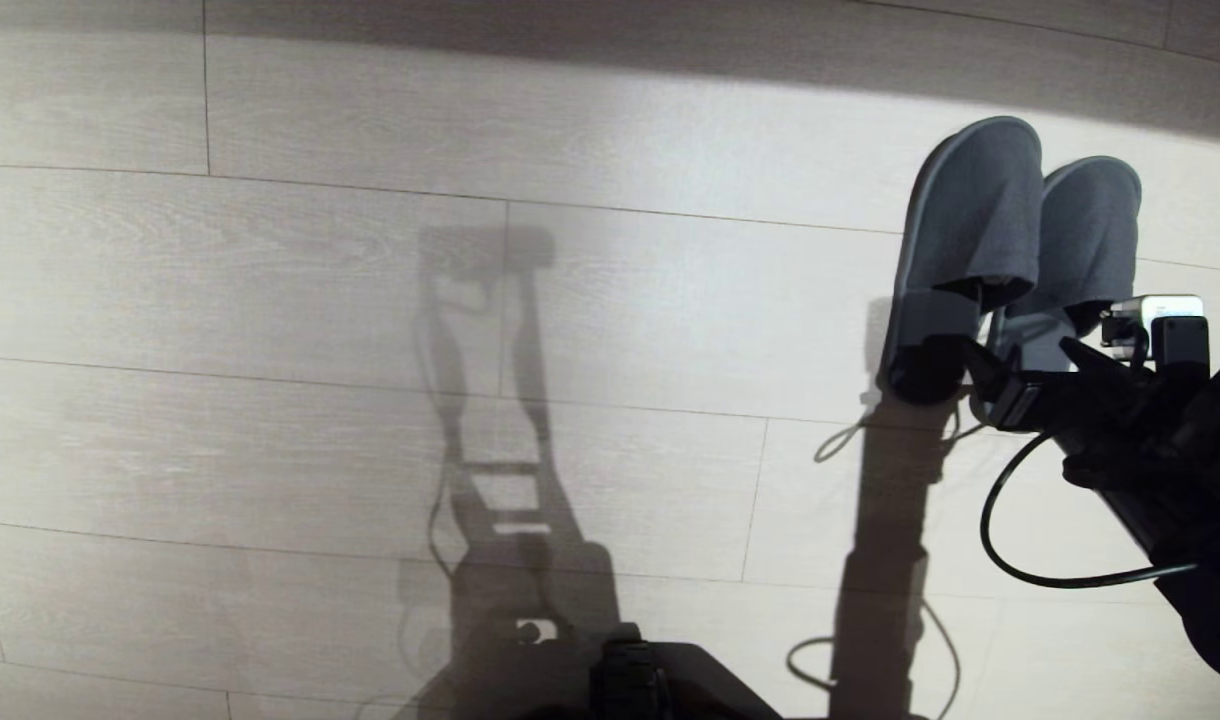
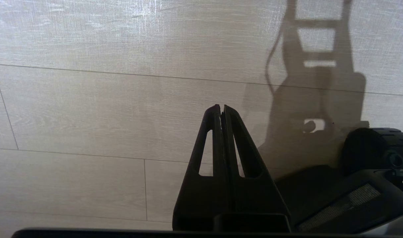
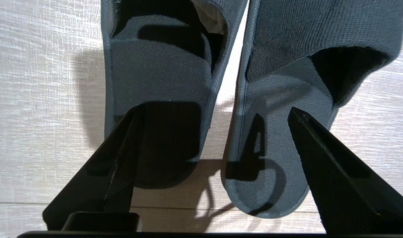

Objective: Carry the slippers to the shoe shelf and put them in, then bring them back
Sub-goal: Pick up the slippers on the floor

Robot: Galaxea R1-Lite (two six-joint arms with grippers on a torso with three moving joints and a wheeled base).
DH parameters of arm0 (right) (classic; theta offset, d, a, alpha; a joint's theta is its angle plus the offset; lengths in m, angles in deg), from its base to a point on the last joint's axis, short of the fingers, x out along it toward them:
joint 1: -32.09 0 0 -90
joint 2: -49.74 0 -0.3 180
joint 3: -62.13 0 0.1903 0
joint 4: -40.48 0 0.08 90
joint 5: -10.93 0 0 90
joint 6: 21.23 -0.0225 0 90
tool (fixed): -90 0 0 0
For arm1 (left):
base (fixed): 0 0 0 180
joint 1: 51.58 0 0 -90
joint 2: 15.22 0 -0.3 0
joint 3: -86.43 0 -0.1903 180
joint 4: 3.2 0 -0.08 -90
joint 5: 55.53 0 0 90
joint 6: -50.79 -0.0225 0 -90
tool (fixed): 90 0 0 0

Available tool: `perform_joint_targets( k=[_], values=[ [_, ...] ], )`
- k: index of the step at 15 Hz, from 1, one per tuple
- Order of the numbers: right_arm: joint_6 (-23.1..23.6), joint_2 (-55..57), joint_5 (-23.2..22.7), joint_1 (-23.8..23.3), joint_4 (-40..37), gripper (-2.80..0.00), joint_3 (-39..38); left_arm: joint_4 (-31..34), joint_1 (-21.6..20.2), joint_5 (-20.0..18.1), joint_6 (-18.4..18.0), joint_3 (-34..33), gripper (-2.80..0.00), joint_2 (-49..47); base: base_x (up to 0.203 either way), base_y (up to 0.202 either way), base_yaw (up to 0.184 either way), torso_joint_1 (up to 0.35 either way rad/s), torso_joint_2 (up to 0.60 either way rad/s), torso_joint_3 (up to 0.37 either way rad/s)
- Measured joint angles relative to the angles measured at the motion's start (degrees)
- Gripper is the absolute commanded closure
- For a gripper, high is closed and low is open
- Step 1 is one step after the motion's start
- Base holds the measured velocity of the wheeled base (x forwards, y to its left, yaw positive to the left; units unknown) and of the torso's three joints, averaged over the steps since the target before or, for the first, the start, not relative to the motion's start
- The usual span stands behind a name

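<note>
Slippers (image 1: 1010, 240) side by side on pale plank floor (image 1: 370, 300) at upper right of head view, right gripper (image 3: 218, 115) over the heels, fingers spread wide, gripping nothing, left gripper (image 2: 221, 107) pressed closed, parked over bare floor

Layout: the slippers (image 1: 1020, 240) lie side by side on the floor (image 1: 370, 300) at the upper right of the head view, toes toward the top. The right gripper's fingers are over their heels, its body at the right edge. The robot base (image 1: 660, 680) occupies the bottom centre.
</note>
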Motion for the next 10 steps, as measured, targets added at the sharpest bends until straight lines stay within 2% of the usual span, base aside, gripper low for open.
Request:
perform_joint_targets(
  k=[10],
  values=[
    [-1.99, 4.53, -0.23, -1.77, 0.33, -2.8, 8.1, -0.01, -0.02, 0.0, -0.04, 0.0, 0.0, 0.0, 0.0, 0.0, 0.0, 0.0, 0.0, 0.0]
  ],
)
